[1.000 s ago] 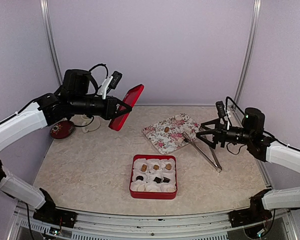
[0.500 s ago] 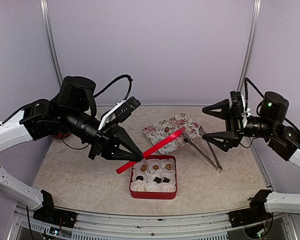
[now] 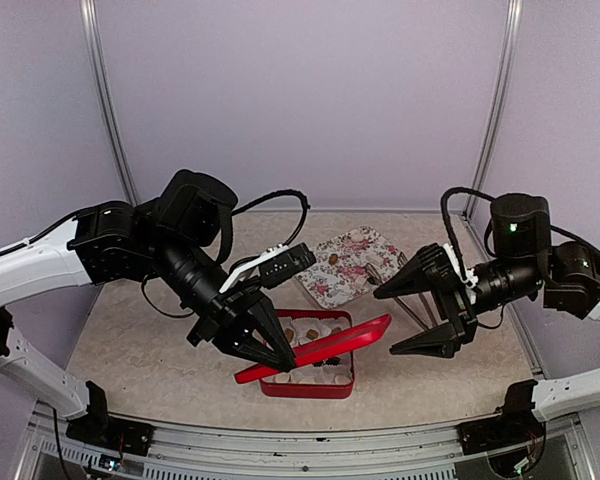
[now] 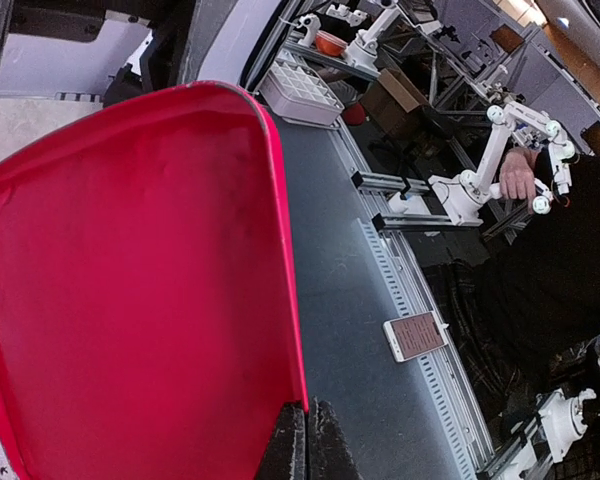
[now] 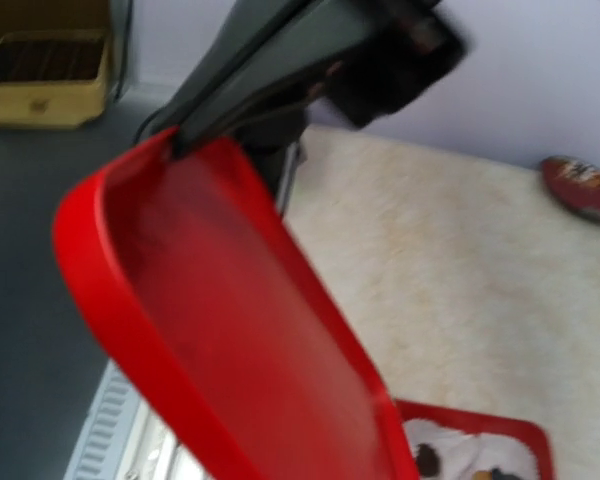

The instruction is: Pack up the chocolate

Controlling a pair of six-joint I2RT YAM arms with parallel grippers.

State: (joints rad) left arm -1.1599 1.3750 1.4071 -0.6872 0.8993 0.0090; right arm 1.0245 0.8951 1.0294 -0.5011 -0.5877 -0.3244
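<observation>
My left gripper is shut on the rim of a red lid, holding it tilted high above the red box. The box holds white paper cups with chocolate in them, some tan, some dark. In the left wrist view the fingertips pinch the lid's edge. My right gripper stands open, its jaws spread above and below the lid's right end; whether they touch it I cannot tell. The right wrist view is filled by the blurred lid, with a corner of the box below.
A floral tray with one tan chocolate lies behind the box. Metal tongs rest at its right edge, partly behind my right gripper. A round dark red dish sits at the far left of the table.
My left arm swung the lid from high at the back left forward over the box. My right gripper came forward and up to the lid's free end, its jaws narrowing a little.
</observation>
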